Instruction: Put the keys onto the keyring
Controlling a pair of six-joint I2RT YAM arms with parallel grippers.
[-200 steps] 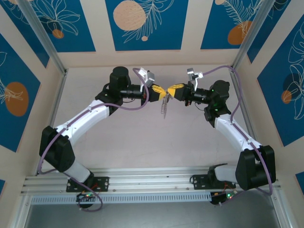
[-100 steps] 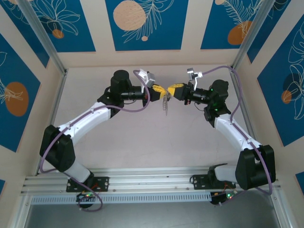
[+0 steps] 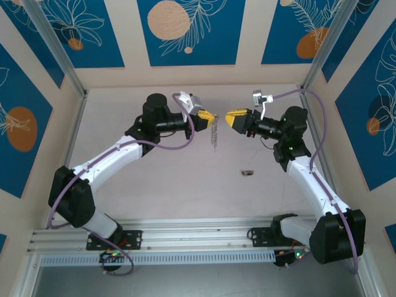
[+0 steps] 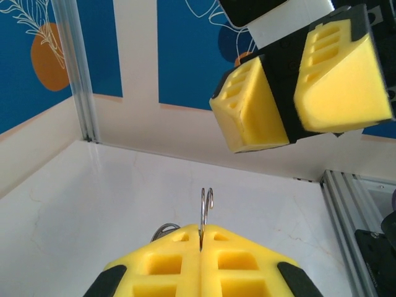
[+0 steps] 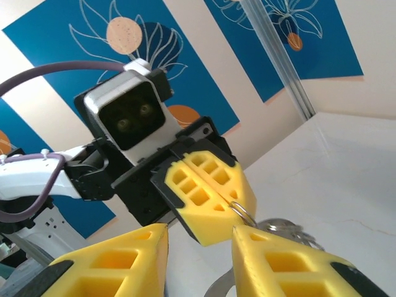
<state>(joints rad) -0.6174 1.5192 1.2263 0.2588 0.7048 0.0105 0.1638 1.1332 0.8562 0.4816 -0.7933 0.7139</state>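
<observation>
Left gripper (image 4: 201, 234): my jaws are pressed together on the wire of the keyring, held in the air above the far middle of the surface (image 3: 167, 182).
Keyring (image 3: 214, 133): pinched at its top, it hangs below my left gripper with its silvery fringe dangling. A short bend of wire stands out past the fingertips toward the right gripper.
Right gripper (image 3: 229, 116): jaws apart with nothing between them, facing the left gripper, near it but not touching.
Key (image 3: 247, 172): a tiny dark piece lies on the surface right of the middle, nearer the near edge. I take it for the key, though it is too small to be sure.
Step in hand: I judge the key is off the ring and needs picking up.
Risk, pickup: flat and thin, the key could skid away or slip out as my jaws close.
Risk, threading: the hanging keyring may swing or twist in my left grip, so the key misses the wire.
</observation>
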